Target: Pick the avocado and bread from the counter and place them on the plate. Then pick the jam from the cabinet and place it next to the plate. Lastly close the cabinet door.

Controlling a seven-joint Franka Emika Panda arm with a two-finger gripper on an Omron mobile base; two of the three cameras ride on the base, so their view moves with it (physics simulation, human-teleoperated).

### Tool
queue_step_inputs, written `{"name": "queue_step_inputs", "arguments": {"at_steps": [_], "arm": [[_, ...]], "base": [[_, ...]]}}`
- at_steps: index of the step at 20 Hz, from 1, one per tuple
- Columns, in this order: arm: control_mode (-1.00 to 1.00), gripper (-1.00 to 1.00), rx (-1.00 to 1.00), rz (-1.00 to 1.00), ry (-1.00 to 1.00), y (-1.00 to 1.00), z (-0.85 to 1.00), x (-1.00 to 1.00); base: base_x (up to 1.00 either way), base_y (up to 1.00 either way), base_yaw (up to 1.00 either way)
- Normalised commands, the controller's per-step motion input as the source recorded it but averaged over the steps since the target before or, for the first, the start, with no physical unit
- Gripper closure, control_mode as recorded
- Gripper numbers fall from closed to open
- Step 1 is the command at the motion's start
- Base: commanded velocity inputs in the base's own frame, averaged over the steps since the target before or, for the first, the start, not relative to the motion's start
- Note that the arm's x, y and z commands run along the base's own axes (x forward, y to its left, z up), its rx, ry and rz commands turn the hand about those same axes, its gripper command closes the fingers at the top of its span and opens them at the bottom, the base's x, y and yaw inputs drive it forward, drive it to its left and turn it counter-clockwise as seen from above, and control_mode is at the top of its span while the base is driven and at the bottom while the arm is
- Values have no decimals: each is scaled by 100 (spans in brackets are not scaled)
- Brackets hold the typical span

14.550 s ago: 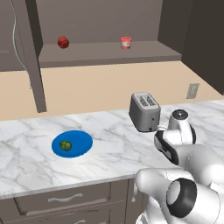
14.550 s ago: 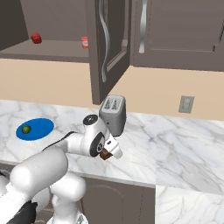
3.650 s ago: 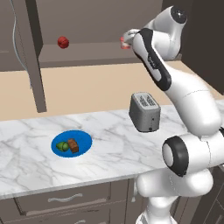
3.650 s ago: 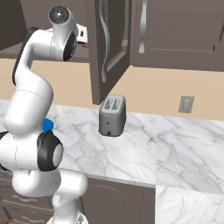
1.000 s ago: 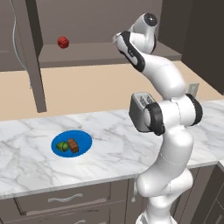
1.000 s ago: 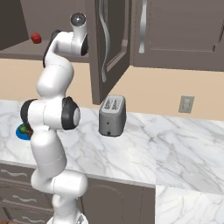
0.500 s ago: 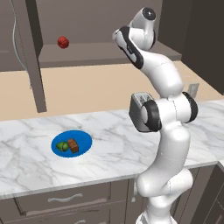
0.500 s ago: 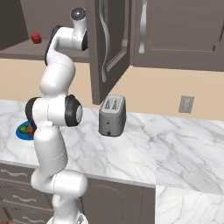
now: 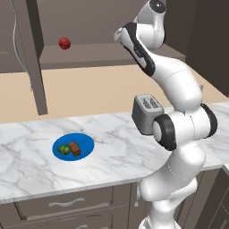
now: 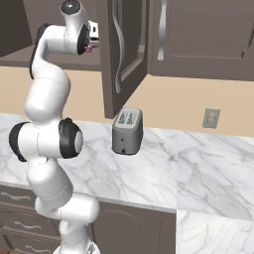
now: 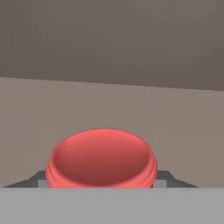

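The pincer (image 11: 101, 181) is clamped on the jam (image 11: 101, 157), its red lid between the fingertips (image 11: 164, 177), up on the cabinet (image 9: 89, 51) shelf. Far below it, the avocado (image 9: 65, 150) and bread (image 9: 74, 148) sit on the plate (image 9: 86, 142).

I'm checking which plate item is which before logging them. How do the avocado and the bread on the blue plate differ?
The avocado is dark green and rounded, egg-like; the bread is brown and blocky with flat faces. On the plate in the left base view, the avocado lies toward the left, the bread just right of it. They share a similar small size, each far smaller than the plate, and sit close together near its middle.
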Motion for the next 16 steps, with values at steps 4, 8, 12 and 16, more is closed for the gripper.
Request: {"name": "queue_step_inputs", "arguments": {"at_steps": [4, 8, 12, 16], "arm": [[-100, 100, 0, 6, -13, 78, 0, -100], [-100, 100, 0, 6, -19, 74, 0, -100], [-100, 100, 0, 3, -21, 50, 0, -100], [-100, 100, 1, 3, -16, 21, 0, -100]], "base": [[0, 0, 0], [0, 0, 0], [0, 0, 0], [0, 0, 0]]}}
